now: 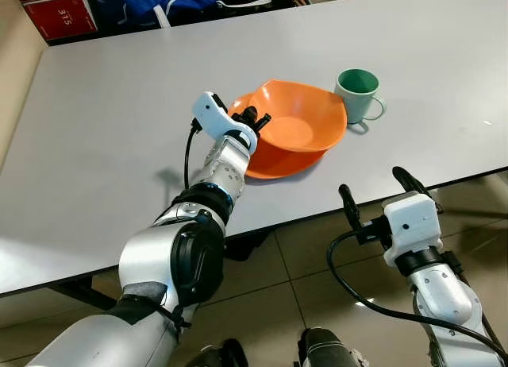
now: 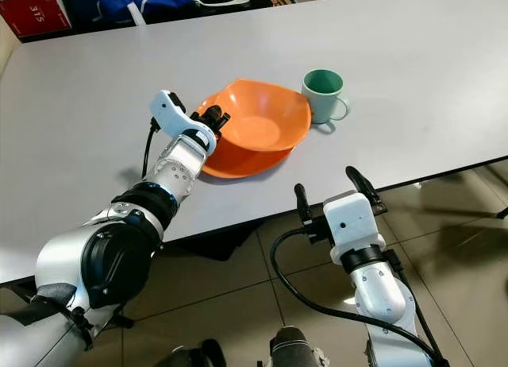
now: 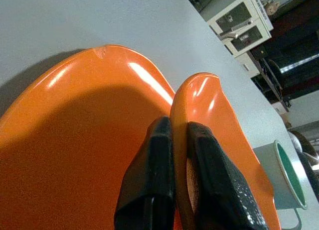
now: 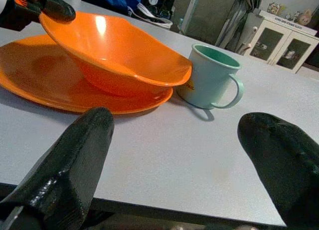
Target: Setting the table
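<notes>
An orange bowl (image 1: 298, 121) sits on an orange plate (image 1: 274, 162) on the grey table (image 1: 103, 129), tilted so that its open side faces up and a little toward the mug. It is somewhat longer across than deep, its long axis running from the left gripper (image 1: 255, 117) toward the mug (image 1: 359, 93). The left gripper's two black fingers (image 3: 149, 180) are clenched on the bowl's near rim, one finger outside the wall and one inside it. The left wrist view shows this pinch closely, with the rim edge rising between the fingertips and the plate spreading out beyond them; the head views only show the fingers meeting the rim.

The pale green mug stands upright just past the far end of the bowl from those fingers, its handle turned away from the bowl. The right wrist view shows the mug standing just beside the plate's edge, almost touching it, with the bowl's rim overhanging toward it. I cannot tell whether anything is in the mug; the bowl holds nothing visible.

The right gripper (image 2: 336, 191) hangs off the table's near edge over the tiled floor (image 2: 460, 248), its fingers (image 4: 70, 175) spread apart and released, pointing toward the mug and plate.
</notes>
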You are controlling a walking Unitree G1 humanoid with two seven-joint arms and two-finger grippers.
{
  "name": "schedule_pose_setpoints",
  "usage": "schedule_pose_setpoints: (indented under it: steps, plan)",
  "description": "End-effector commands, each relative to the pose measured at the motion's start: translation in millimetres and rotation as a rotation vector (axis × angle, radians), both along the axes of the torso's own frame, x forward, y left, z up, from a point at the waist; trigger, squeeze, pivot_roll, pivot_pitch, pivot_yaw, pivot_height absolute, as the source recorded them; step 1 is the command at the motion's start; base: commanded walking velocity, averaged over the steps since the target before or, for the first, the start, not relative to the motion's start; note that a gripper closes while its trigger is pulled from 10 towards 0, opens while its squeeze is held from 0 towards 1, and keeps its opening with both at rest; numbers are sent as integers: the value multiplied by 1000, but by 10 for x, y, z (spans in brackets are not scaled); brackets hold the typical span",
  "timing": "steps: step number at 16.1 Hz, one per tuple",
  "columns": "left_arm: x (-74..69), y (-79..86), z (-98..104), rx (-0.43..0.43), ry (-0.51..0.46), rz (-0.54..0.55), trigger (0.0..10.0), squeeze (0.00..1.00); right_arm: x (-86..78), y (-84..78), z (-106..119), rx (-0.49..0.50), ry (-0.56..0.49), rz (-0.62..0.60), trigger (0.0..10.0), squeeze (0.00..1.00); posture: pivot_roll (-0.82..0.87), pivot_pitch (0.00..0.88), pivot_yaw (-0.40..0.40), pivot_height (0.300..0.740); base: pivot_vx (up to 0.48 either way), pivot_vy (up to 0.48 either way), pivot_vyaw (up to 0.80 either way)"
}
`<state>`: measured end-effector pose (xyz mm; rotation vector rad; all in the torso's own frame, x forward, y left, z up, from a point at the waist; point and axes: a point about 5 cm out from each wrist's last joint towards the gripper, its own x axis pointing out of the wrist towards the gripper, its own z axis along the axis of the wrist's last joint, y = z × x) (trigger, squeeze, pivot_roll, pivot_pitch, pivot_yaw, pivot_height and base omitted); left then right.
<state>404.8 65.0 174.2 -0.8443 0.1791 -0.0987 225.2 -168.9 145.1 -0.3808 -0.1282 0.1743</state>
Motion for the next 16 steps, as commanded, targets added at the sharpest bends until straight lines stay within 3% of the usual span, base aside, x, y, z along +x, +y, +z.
schedule_pose_setpoints:
  steps: [1, 2, 5, 11, 12, 13, 16]
  plan:
    - [11, 130, -33, 67, 12, 39, 10000, 1000, -9, -7, 37, -2, -2, 9, 10000, 0, -386, 137, 86, 740, 0, 0, 0]
    - [22, 292, -65, 139, 27, 88, 10000, 1000, 12, -13, 15, -5, 7, 14, 10000, 0, -385, 135, 85, 740, 0, 0, 0]
    - [25, 407, -84, 173, 27, 112, 10000, 1000, 24, -11, 6, -3, 8, 16, 10000, 0, -377, 130, 82, 740, 0, 0, 0]
    - [45, 392, -16, 190, -4, 97, 10000, 1000, 48, 13, 8, -1, 5, 24, 10000, 0, -372, 123, 84, 740, 0, 0, 0]
    - [64, 364, 61, 198, -34, 87, 10000, 314, 52, 14, 8, -1, 4, 25, 10000, 0, -372, 123, 84, 740, 0, 0, 0]
    - [100, 336, 230, 233, -113, 73, 10000, 0, 61, 16, 6, 1, 2, 23, 10000, 0, -371, 117, 86, 740, 0, 0, 0]
    - [140, 286, 482, 252, -218, 47, 10000, 0, 96, 43, -13, 7, 0, 28, 10000, 0, -349, 96, 83, 740, 0, 0, 0]
